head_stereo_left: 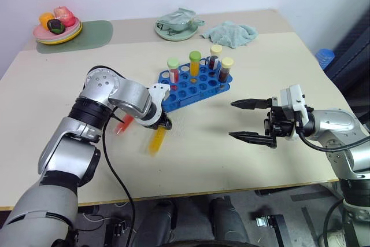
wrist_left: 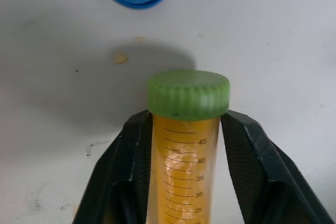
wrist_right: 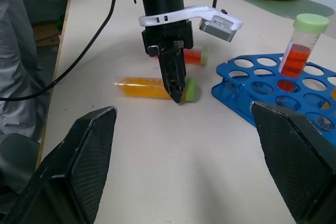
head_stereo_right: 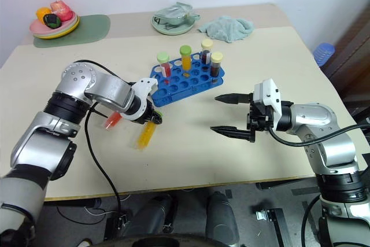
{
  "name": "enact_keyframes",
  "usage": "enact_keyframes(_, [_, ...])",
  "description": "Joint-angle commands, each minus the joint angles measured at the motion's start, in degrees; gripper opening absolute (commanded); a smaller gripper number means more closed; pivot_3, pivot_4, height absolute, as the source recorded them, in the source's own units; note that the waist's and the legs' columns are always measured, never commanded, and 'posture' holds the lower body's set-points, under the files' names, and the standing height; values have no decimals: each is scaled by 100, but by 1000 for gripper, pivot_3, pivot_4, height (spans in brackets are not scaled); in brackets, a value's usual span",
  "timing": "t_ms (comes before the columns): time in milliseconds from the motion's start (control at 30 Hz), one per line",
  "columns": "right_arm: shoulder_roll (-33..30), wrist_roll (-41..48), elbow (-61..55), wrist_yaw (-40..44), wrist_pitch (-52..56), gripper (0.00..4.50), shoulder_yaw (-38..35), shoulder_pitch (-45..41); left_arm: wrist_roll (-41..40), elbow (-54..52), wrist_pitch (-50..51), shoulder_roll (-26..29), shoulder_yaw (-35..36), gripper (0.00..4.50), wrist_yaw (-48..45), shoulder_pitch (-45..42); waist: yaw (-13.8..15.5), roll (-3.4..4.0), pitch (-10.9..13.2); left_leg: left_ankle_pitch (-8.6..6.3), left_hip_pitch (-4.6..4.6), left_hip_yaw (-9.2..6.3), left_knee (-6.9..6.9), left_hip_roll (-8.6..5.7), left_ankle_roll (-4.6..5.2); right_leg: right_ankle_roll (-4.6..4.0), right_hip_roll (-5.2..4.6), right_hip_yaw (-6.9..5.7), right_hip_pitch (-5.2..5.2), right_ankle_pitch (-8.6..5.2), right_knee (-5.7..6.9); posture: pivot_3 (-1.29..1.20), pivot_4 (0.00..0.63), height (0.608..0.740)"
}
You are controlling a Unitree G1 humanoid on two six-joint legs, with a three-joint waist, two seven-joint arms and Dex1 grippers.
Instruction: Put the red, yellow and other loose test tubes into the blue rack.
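On the bench, just near of the blue rack, the yellow test tube lies flat with the left pincer clamped on it just below its green cap. The red test tube lies loose beside it, to the left. The tube looks like light, rigid plastic, smooth and round, so it could roll or slip in the black fingers; liquid inside probably shifts its weight when tilted upright. Holding near the cap seems sensible, leaving the bottom free to enter a rack hole. Over to the right, the right pincer hovers with its fingers spread wide, holding nothing.
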Motion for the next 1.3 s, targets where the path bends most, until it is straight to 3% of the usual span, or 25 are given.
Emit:
enact_keyframes(33, [-111,113,-204,-4,-21,4186,-228,-62,-33,-176,-43,29,162,1218,40,42,3,0,0,0,0,0,0,0,0,0,0,0,0,0,0,0,150,740])
enact_keyframes(500, [-92,102,-170,-17,-32,4186,-213,-84,-33,-648,-76,229,113,852,-212,124,-4,0,0,0,0,0,0,0,0,0,0,0,0,0,1,0,150,740])
enact_keyframes(667, [-76,94,-153,-39,-55,4186,-230,-69,243,-2064,-184,819,346,852,-1151,19,-12,0,0,0,-1,0,-1,1,0,0,0,0,-1,0,1,0,150,740])
enact_keyframes(833, [-46,100,-123,-153,-72,4186,-307,-15,1472,-3572,-915,1083,1331,852,-2908,336,-3,3,-2,0,-1,3,-2,1,0,0,0,0,0,0,0,0,150,740])
enact_keyframes(1000, [89,156,-199,-560,9,4186,-486,38,4010,-4869,-2792,1167,1637,852,-5109,929,14,4,-3,0,0,10,-5,2,0,-1,-1,-1,3,0,-6,0,150,740])
enact_keyframes(1100, [295,230,-334,-1066,142,4186,-641,50,5533,-5010,-4458,1001,1617,852,-6390,1426,35,5,-3,0,2,13,-6,4,0,-2,-1,-1,6,0,-10,0,150,740])
enact_keyframes(1300, [907,215,-816,-2665,442,4186,-1109,131,8230,-4082,-7191,-61,868,852,-7269,2262,164,5,-3,-3,4,20,-4,6,6,-4,-2,-1,13,3,-19,0,150,740])
